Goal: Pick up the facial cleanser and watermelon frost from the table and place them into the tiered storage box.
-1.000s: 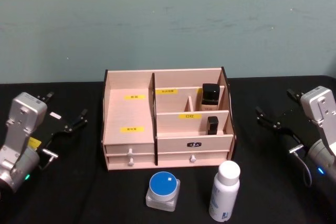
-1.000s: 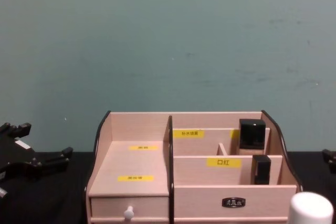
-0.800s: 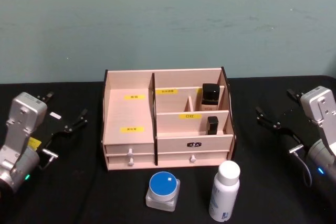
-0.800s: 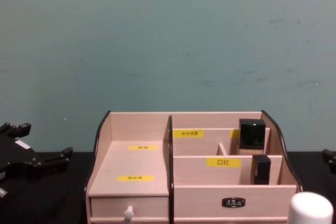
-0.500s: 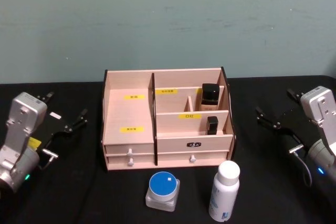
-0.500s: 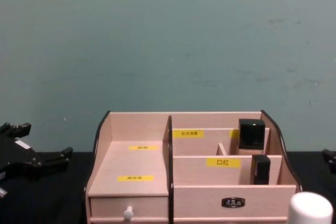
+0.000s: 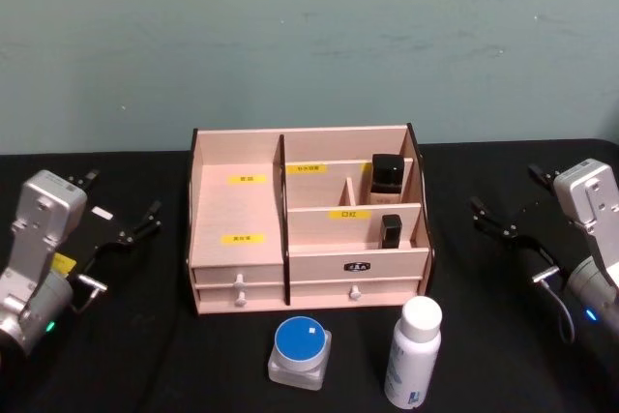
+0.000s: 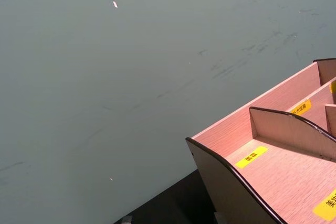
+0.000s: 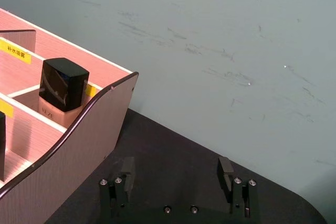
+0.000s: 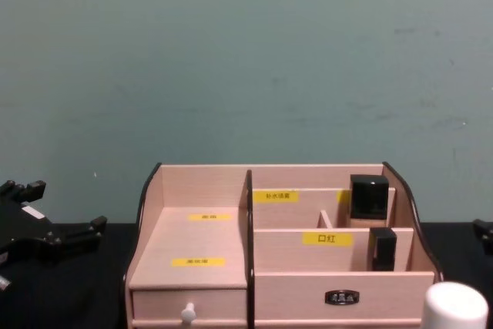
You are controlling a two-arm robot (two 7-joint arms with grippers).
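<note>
In the head view the blue-lidded jar (image 7: 301, 350) and the white bottle (image 7: 413, 353) stand on the black tabletop (image 7: 145, 336) just in front of the tiered storage box (image 7: 237, 210); the chest view catches the bottle's cap. The left hand (image 7: 124, 192) and right hand (image 7: 505, 189) flank the box, fingers spread, empty; the right wrist view confirms its gap

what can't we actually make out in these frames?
Yellow labels on the tiered storage box: text too small, head view.
White bottle: chest view, bottom edge cuts off its body.
Its print, head view: too small to tell cleanser from watermelon frost.
Blue-lidded jar: head view, the lid hides the contents.
Drawers: shut fronts hide the insides.
</note>
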